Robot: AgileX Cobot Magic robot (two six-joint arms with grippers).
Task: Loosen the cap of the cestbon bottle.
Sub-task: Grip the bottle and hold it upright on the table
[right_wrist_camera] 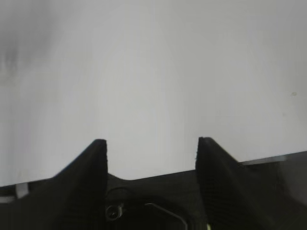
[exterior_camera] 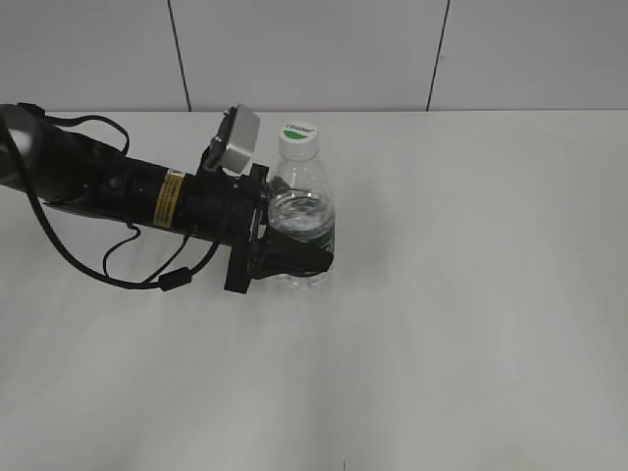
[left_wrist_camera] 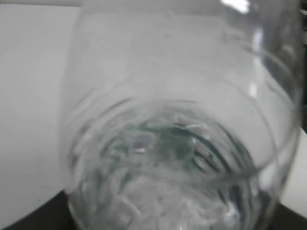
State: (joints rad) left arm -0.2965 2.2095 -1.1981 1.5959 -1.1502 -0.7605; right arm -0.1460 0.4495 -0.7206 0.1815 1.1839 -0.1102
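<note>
- The table (exterior_camera: 471, 294) is a plain white surface. It carries only the bottle, so there is free room on every side of the work.
- My left arm (exterior_camera: 118, 191) lies low across the left of the table, reaching in sideways. I judge this approach leaves the space above the bottle free for my other arm.
- The bottle (exterior_camera: 302, 201) stands upright near the middle of the table, clear plastic with a dark green band low on its body. It is held at the body, probably so that it cannot spin when the top is turned.
- My left gripper (exterior_camera: 294, 253) is clamped on the bottle around its lower half, one dark finger (exterior_camera: 299, 260) wrapped across the front over the green band. In the left wrist view the clear wall of the bottle (left_wrist_camera: 168, 143) fills the frame.
- My right gripper (right_wrist_camera: 151, 158) does not appear in the exterior view. Its own camera shows two dark fingers (right_wrist_camera: 91, 167) standing apart over bare white table, with nothing between them and nothing touched.
- The cap (exterior_camera: 298, 135) is white with a green mark on top. It sits on the neck, exposed and untouched. Loosening it is not yet begun, in my judgement.
</note>
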